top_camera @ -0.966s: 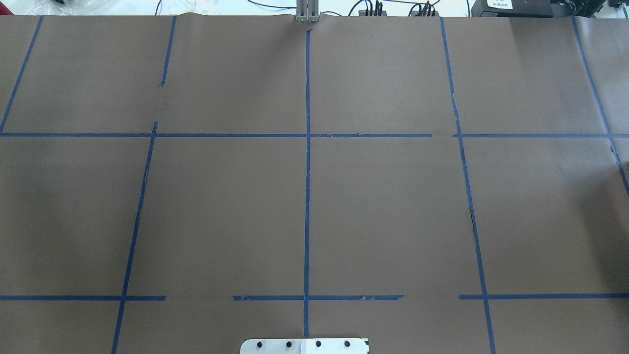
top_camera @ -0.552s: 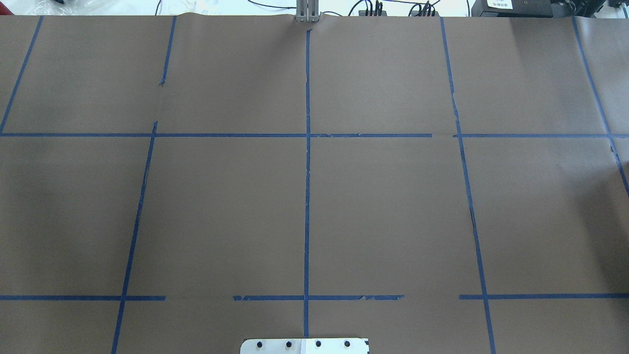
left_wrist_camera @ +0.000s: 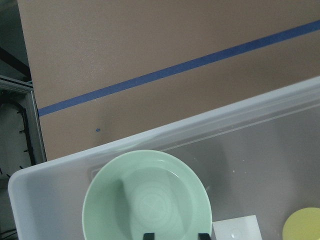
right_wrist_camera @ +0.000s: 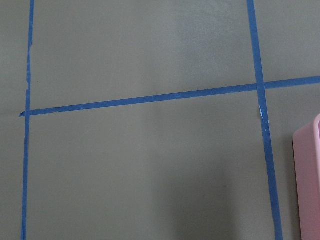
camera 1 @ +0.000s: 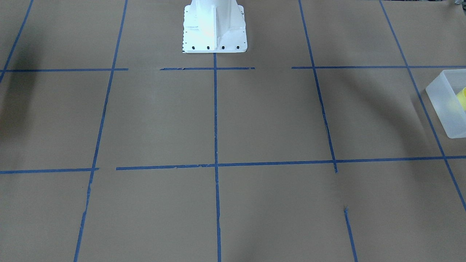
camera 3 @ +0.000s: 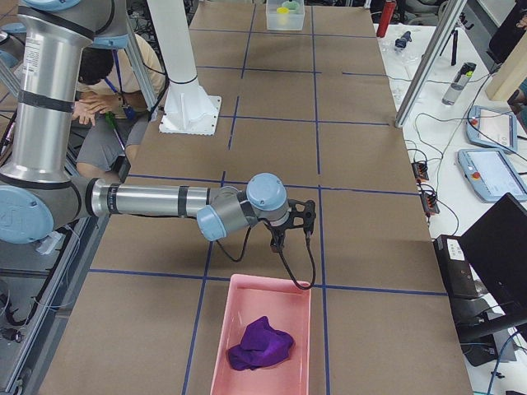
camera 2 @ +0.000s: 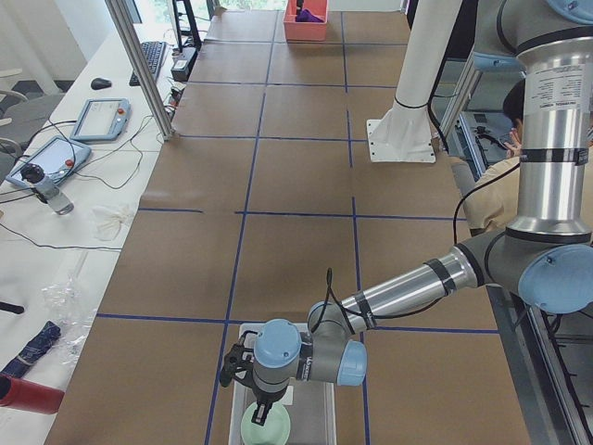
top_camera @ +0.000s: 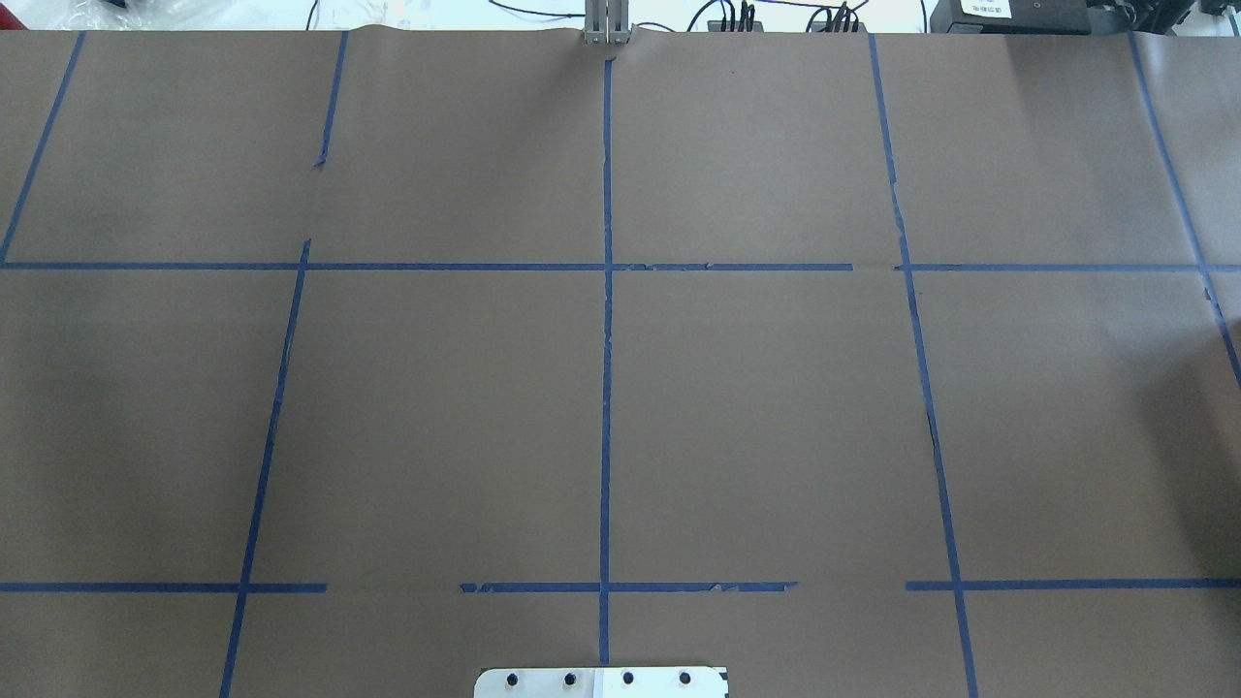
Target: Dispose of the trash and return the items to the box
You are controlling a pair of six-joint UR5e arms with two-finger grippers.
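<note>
Mint-green bowl [left_wrist_camera: 147, 197] is sitting in the box [left_wrist_camera: 50, 175] beside the cup [left_wrist_camera: 302, 227], your left gripper [left_wrist_camera: 175, 235] is hovering spread apart over it, the cloth [camera 3: 259, 344] is lying in the pink bin [camera 3: 226, 329] far right, and I cannot tell the right gripper [camera 3: 290, 239] state, so you are likely wrapping up.

Counter [top_camera: 436, 417]: brown paper, gridded with blue tape [top_camera: 607, 388].
Box [left_wrist_camera: 30, 200]: frosted translucent white.
Bowl [left_wrist_camera: 145, 197]: mint green, plain.
Cup [left_wrist_camera: 302, 225]: pale yellow.
Cloth [camera 3: 260, 346]: purple.
Tray [camera 3: 255, 284]: pink.
Left arm [camera 2: 408, 292]: silver, light-blue joint caps.
</note>
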